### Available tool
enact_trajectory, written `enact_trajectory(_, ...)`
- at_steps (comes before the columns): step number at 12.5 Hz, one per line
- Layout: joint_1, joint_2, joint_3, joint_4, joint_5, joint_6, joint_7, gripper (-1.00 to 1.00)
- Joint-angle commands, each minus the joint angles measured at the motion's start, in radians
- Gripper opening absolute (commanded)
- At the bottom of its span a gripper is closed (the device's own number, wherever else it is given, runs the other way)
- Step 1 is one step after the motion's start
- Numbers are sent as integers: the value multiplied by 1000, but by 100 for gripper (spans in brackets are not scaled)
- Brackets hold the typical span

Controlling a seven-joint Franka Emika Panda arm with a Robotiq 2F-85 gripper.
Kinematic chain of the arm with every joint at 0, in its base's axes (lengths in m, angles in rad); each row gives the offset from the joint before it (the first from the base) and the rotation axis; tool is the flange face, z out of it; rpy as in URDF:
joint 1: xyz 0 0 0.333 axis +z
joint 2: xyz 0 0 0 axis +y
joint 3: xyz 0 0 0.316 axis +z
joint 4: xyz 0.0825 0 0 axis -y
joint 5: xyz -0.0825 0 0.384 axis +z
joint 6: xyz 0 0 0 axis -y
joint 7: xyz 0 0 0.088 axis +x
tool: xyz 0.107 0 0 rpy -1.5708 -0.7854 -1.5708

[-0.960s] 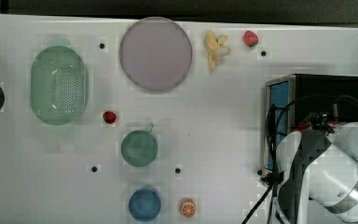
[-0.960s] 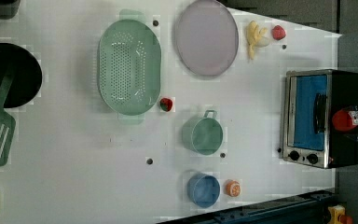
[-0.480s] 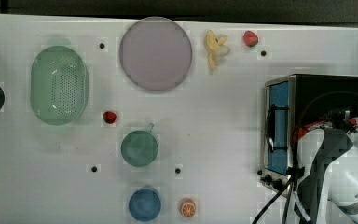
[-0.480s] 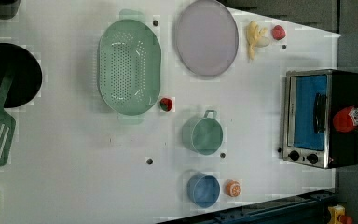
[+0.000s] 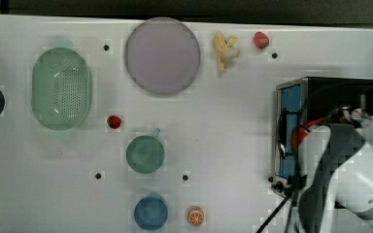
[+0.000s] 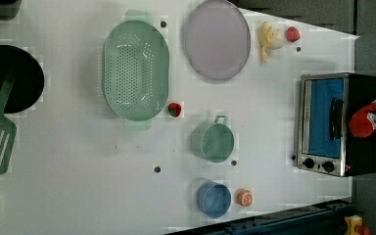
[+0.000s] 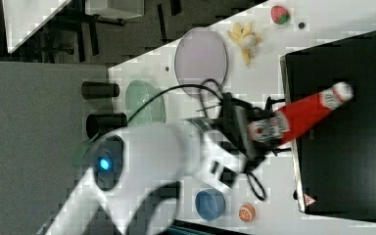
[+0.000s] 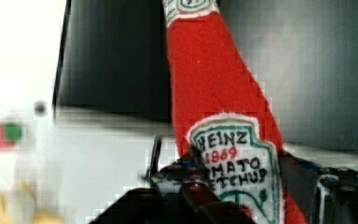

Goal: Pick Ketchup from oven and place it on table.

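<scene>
While the gripper (image 7: 262, 132) has its fingers clamped round the ketchup (image 7: 298, 117) bottle's labelled lower end, the rest of the bottle sticks out ahead of it. Its white cap end hangs over the black top of the oven (image 7: 342, 147), clear of the table (image 5: 213, 126).

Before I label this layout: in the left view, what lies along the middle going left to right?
Black pan → green colander → strawberry → green cup → oven → ketchup.
</scene>
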Motion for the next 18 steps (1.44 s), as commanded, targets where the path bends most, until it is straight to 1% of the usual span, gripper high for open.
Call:
enact_trajectory(1,51,-103,30,74,28,-122,10,1)
enact_trajectory(2,54,-142,69,73,24,-145,45,1)
enact_trajectory(3,59,-183,134,64,22,-165,73,1)
enact_trajectory(4,61,-197,171,56,22,-176,88,1)
enact_trajectory(5,63,-218,251,21,22,-189,123,1)
enact_trajectory(7,64,-230,317,-30,22,-187,190,1)
enact_trajectory(10,65,-232,393,-116,22,-178,341,1)
enact_trajectory(11,65,-225,426,-165,11,-138,391,1)
enact_trajectory(13,65,-193,451,-251,-25,-33,435,1)
enact_trajectory(14,65,-152,456,-298,-30,37,446,1)
enact_trajectory(15,65,-116,457,-320,-30,89,452,1)
enact_trajectory(16,66,-50,456,-340,-30,169,453,1)
enact_trajectory(18,66,59,457,-343,-30,272,453,1)
